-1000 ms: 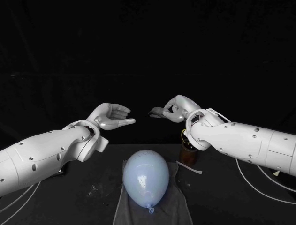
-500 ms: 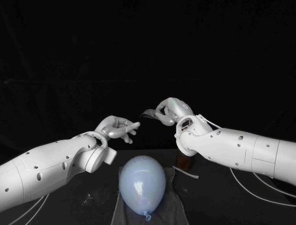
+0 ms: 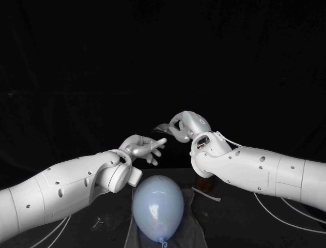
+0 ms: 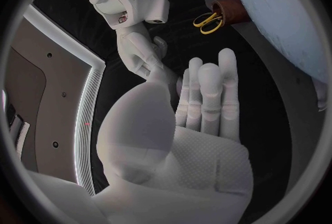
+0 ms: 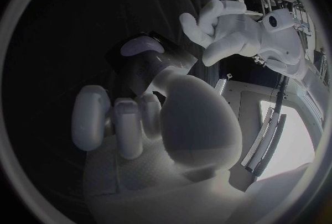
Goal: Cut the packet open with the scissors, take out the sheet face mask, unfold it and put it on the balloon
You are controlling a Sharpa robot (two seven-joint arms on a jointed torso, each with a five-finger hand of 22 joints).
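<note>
A pale blue balloon (image 3: pixel 158 206) lies on a grey mat (image 3: pixel 192 232) at the table's near edge; its side also shows in the left wrist view (image 4: pixel 284 8). Raised above and beyond it, my right hand (image 3: pixel 184 126) pinches a small dark flat packet (image 3: pixel 163 127), which appears dark between thumb and fingers (image 5: pixel 141 72). My left hand (image 3: pixel 142 148) hovers just left of it with fingers spread, holding nothing, a short gap from the packet. Yellow-handled scissors (image 4: pixel 207 20) stand in a brown holder (image 4: pixel 232 11) beside the balloon.
A small white strip (image 3: pixel 207 195) lies on the table right of the balloon, under my right forearm. A small pale scrap (image 3: pixel 99 222) sits left of the mat. Cables trail along the table at both lower corners.
My left hand has partly closed and moved right and lower, closer to my right hand. The right hand has shifted slightly left, still pinching the dark packet.
</note>
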